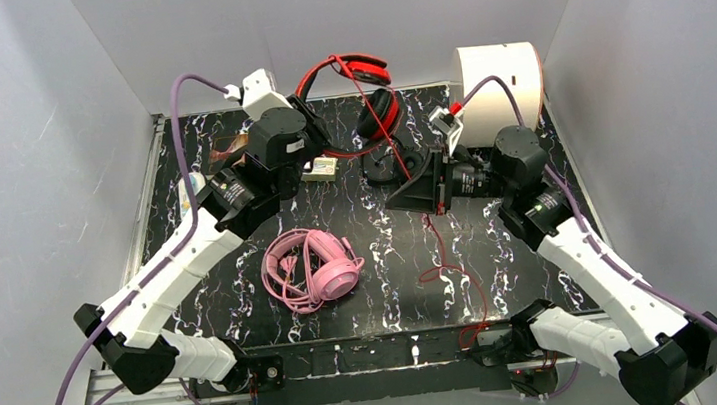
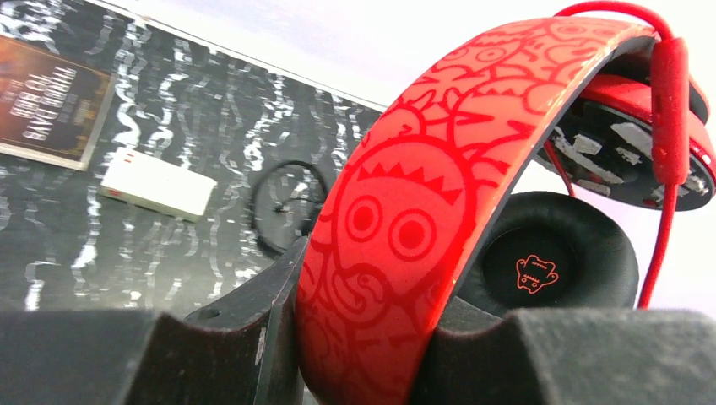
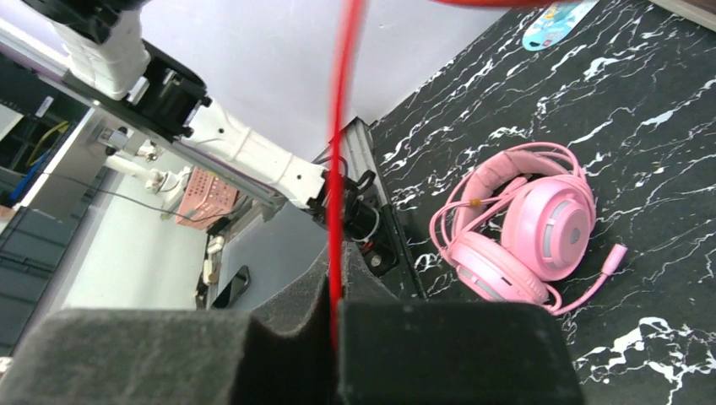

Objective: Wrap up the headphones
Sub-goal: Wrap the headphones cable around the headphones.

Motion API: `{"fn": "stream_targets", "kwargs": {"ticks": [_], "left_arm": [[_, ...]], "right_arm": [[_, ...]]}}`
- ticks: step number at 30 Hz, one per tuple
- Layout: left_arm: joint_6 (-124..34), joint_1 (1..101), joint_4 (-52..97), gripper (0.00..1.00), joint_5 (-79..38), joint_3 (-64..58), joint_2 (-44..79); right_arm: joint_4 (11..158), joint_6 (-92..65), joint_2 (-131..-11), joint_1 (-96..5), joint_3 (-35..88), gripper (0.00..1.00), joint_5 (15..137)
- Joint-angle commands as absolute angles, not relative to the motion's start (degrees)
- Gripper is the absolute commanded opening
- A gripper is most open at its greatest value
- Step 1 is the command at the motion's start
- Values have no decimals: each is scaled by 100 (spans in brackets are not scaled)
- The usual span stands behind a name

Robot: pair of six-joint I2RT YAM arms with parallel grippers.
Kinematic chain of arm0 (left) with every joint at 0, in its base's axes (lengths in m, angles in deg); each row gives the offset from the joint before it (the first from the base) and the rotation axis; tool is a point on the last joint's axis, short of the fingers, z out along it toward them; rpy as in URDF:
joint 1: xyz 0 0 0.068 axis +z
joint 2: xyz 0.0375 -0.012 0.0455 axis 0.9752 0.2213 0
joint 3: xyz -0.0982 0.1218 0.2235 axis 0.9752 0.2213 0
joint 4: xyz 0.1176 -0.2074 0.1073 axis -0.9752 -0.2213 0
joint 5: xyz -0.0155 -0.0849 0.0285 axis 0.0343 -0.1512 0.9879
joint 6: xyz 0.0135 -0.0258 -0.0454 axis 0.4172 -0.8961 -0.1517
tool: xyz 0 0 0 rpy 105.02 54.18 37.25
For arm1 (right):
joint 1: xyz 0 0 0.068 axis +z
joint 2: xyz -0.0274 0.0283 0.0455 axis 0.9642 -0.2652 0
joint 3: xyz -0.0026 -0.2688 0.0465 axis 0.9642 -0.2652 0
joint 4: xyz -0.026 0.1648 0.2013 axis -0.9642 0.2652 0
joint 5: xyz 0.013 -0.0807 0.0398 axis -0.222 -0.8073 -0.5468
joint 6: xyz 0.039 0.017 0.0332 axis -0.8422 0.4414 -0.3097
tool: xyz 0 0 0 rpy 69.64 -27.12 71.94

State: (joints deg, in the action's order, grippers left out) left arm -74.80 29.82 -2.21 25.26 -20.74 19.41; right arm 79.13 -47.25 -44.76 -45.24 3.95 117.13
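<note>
Left fingers [image 2: 127,354] clenched on headband of red headset [image 2: 397,211]; I held it raised at rear of desk [image 1: 385,300]. Right fingers [image 3: 456,354] pinched its red cable [image 3: 338,169], slack trailing to desk's near edge. Pink headset [image 1: 313,268] lay on desk, centre-left, apart from both.

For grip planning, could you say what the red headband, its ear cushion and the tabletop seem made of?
Headband: likely hard plastic, semi-gloss, printed faces under a soft sheen. Ear cushion: seemingly black leatherette over padding, a smooth puffy ring. Tabletop: black with white marble veining, glossy; stone or laminate, I cannot tell.
</note>
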Motion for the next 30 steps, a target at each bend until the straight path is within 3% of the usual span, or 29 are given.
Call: {"fn": "stream_targets", "kwargs": {"ticks": [1, 13, 15, 26, 30], "left_arm": [[-8403, 3018, 570, 0, 1771, -2324, 1605], [-9443, 3038, 695, 0, -572, -2223, 1269], [-9568, 3042, 759, 0, -796, -2141, 1182], [-9710, 3037, 747, 0, -1204, -2130, 955], [-9673, 3038, 717, 0, -1204, -2260, 998]], "right_arm": [[6497, -4982, -4309, -4465, -145, 11, 11438], [4685, -4755, -4533, -4456, -1277, 28, 10915], [4195, -4797, -4746, -4459, -1432, 38, 10936], [2227, -4940, -6025, -4416, -1494, 65, 10960], [2042, -4646, -6313, -4406, -1415, 82, 10969]]}}
